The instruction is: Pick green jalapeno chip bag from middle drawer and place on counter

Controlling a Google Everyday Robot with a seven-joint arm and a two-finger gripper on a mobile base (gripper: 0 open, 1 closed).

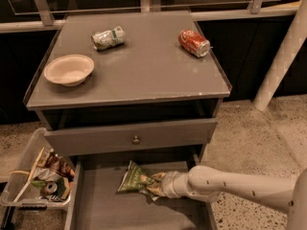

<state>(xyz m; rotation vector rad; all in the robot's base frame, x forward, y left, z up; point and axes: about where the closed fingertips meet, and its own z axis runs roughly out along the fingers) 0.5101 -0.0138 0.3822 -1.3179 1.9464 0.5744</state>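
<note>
Tool (pixel 160 186): inside the pulled-out drawer (pixel 100 207), at the end of a white arm (pixel 230 186) reaching in from the right, clamped on the right end of the bag (pixel 135 178), which bunches there.

Bag: olive-green, lying on the drawer floor toward the rear, about midway across, just under the knob drawer (pixel 129 137). Its print cannot be read.

Desk (pixel 144 75): carries a red can (pixel 194 43) on its side near the back right edge, with white script that cannot be read; a white and green can (pixel 108 37), crushed, back centre-left, label unreadable; a bowl (pixel 69 70) near the left edge. Open surface runs across the centre and front.

Drawer: bare floor lies left of and in front of the bag.

Bin (pixel 19 176): beside the drawer's left wall, holding wrappers (pixel 50 169).
</note>
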